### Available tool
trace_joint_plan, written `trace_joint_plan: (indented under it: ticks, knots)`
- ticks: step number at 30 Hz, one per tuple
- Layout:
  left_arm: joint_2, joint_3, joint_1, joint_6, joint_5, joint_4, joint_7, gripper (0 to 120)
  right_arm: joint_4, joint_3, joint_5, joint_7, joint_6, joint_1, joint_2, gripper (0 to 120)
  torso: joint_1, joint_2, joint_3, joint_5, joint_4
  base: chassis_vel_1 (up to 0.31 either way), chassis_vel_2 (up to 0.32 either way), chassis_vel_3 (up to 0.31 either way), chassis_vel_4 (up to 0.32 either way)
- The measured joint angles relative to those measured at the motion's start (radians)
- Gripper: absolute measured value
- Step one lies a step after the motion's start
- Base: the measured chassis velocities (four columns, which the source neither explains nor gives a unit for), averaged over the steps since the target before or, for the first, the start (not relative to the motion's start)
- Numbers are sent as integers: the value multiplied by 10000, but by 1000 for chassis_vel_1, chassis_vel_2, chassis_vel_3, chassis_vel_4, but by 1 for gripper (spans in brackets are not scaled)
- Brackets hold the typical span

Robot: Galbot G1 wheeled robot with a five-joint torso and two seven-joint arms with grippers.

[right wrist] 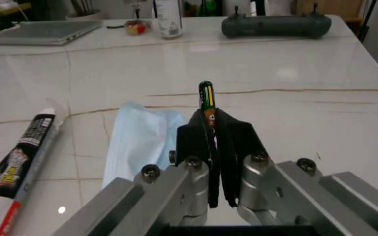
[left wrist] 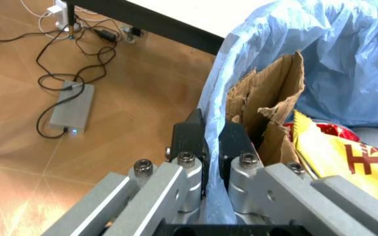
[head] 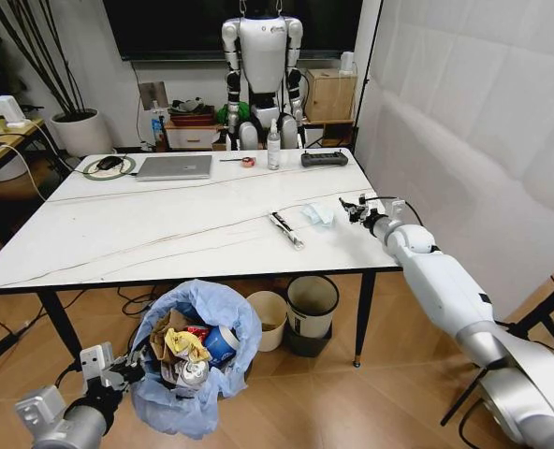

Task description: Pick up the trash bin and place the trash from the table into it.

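Light-blue crinkled plastic lines the small round trash bin [head: 196, 360], which hangs below the near edge of the white veined tabletop [head: 165, 229]; the left tool [left wrist: 212, 140] pinches its rim. Above the tabletop's right side, the right tool [right wrist: 213, 129] is clamped on a green-and-black battery [right wrist: 206, 96], beside a light-blue mask [right wrist: 136, 137].

White arms, silver screwed, seemingly black-fingered hands.

silver laptop [head: 174, 166], black controller [head: 324, 159], spray bottle [head: 273, 145], humanoid robot [head: 261, 65]
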Motion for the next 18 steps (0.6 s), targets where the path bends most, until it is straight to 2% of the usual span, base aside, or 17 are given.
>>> trace_joint_plan:
  ticks: [2, 6, 8, 9, 16, 18]
  knots:
    - [-8, 13, -1, 7, 0, -1, -5, 0, 336, -57, 126, 5, -47, -157, -158, 3, -1, 0, 0, 3, -3, 0, 0, 0, 0]
    - [-42, 41, -11, 33, 0, -3, -28, 0, 2087, -328, 754, 60, -251, -691, -794, 3, -2, 1, 0, 2, -9, 0, 0, 0, 0]
    - [-85, 58, -24, 48, 15, -3, -45, 0, 2947, -504, 1092, 91, -289, -815, -1058, 3, -2, 1, -1, 3, -3, 0, 0, 0, 0]
    - [-85, 58, -24, 48, 15, -3, -45, 0, 2947, -504, 1092, 91, -289, -815, -1058, 3, -2, 1, -1, 3, -3, 0, 0, 0, 0]
    - [-120, 53, -5, 62, 55, -13, -61, 0, 5562, -954, 2455, 313, -623, -932, -1582, 3, 0, 2, 0, 1, -3, 0, 0, 0, 0]
    - [-120, 49, -5, 62, 55, -19, -61, 0, 5902, -982, 2579, 365, -683, -959, -1606, 3, -1, 2, -1, 0, -1, 0, 0, 0, 0]
